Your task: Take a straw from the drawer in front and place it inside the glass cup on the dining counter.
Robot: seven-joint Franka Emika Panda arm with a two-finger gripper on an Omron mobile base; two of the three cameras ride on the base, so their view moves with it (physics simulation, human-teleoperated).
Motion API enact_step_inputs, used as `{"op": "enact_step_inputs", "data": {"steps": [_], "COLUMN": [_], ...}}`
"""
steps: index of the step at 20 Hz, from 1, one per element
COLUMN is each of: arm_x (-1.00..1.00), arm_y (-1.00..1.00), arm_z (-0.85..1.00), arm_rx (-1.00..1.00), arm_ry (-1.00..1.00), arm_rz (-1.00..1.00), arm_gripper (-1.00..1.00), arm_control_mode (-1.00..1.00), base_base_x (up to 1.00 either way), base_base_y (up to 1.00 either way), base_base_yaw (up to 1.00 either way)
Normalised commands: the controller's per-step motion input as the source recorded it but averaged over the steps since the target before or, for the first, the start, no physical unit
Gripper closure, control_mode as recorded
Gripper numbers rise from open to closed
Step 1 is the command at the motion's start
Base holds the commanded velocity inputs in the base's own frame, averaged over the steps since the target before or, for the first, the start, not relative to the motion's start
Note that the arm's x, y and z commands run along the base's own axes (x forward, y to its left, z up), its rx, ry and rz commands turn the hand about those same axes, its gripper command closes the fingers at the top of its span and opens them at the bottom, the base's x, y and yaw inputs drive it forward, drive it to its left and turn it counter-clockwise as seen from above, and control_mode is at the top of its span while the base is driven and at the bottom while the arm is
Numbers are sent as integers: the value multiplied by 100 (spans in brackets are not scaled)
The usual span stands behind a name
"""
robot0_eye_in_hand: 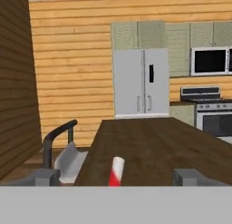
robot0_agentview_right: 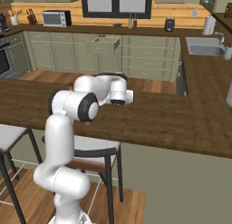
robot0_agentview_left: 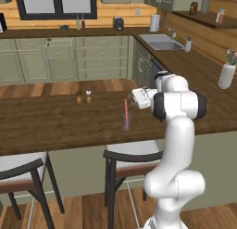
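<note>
The pinkish-red straw [robot0_agentview_left: 126,111] stands upright in the clear glass cup [robot0_agentview_left: 126,123] on the dark-brown dining counter [robot0_agentview_left: 55,124]. My gripper [robot0_agentview_left: 133,99] hovers just right of the straw's top, open. In the hand view the straw's tip [robot0_eye_in_hand: 116,170] rises between my widely spread fingertips [robot0_eye_in_hand: 45,177], touching neither. The sage-green drawer [robot0_agentview_right: 103,45] stands pulled out of the far cabinet row. In the right base view my arm hides the cup.
Two small brown-and-white shakers [robot0_agentview_left: 84,98] stand on the counter left of the cup. Black-framed stools [robot0_agentview_left: 127,161] sit under its near edge. A sink [robot0_agentview_left: 162,41] and a white vase [robot0_agentview_left: 227,74] are on the right-hand worktop.
</note>
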Motion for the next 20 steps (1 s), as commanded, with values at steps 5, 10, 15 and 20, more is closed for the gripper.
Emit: {"op": "enact_step_inputs", "data": {"steps": [5,10,15,20], "arm_x": [-34,-96,-100,-99], "arm_y": [-1,20,36,45], "arm_z": [97,63,12,0], "arm_rx": [-8,-32,-45,-47], "arm_ry": [-26,-43,-41,-21], "arm_rz": [0,0,0,0], "arm_gripper": [-100,-100,-100,-100], "arm_control_mode": [-100,-100,-100,-100], "base_base_x": [0,0,0,0], "base_base_y": [0,0,0,0], "base_base_yaw": [0,0,0,0]}}
